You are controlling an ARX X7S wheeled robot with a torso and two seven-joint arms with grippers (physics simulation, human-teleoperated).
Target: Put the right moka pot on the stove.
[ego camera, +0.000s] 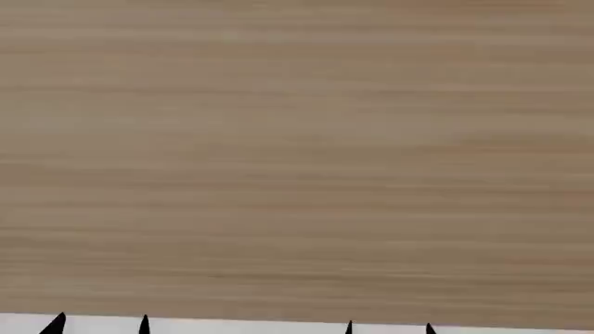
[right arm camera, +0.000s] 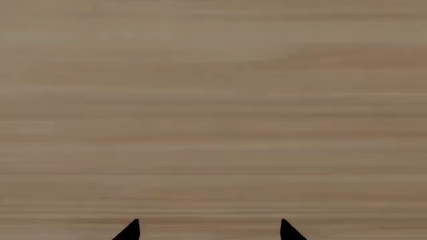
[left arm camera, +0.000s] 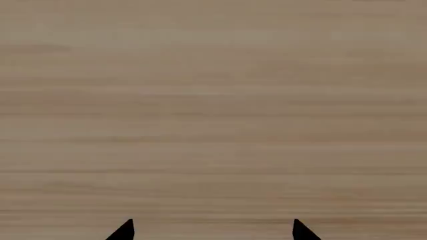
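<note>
The right moka pot and the stove are out of view in every frame. All three views show only a tan wood-grain surface [ego camera: 297,160]. My left gripper [left arm camera: 212,231] shows as two black fingertips far apart, open, with nothing between them. My right gripper [right arm camera: 208,231] is open too, its black tips spread over bare wood. In the head view the left gripper [ego camera: 100,325] and the right gripper [ego camera: 388,327] only peek up at the lower edge, both with tips apart.
A narrow white strip [ego camera: 241,327] runs along the lower edge of the head view, below the wood surface. Nothing else shows.
</note>
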